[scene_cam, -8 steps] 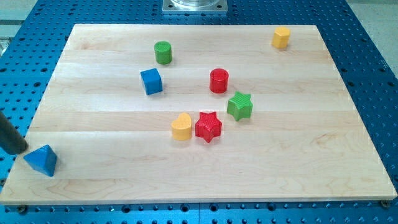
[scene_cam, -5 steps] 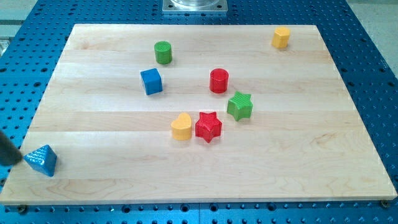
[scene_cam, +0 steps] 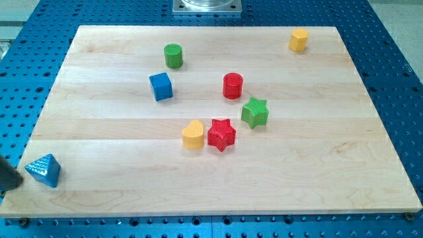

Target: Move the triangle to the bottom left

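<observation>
Blue triangle sits in the surface's bottom-left corner; task looks essentially complete. The tool is a bare rod with no jaws; its tip lies just left of the triangle. Next move, if any: retreat without nudging it.
</observation>
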You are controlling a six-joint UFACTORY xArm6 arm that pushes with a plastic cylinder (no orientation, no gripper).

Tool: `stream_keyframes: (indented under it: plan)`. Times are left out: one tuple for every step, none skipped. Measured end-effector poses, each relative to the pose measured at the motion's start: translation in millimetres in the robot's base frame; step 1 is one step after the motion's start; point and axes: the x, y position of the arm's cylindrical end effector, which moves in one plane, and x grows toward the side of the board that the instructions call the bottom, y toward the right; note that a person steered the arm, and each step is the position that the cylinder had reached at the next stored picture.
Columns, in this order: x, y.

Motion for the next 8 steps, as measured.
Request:
stream_keyframes:
  plan:
    - [-10,44]
    - [-33,52]
    - [-39,49]
    - [-39,49]
    - [-49,23]
    - [-91,-16]
    - [-139,-6]
    - [-173,103]
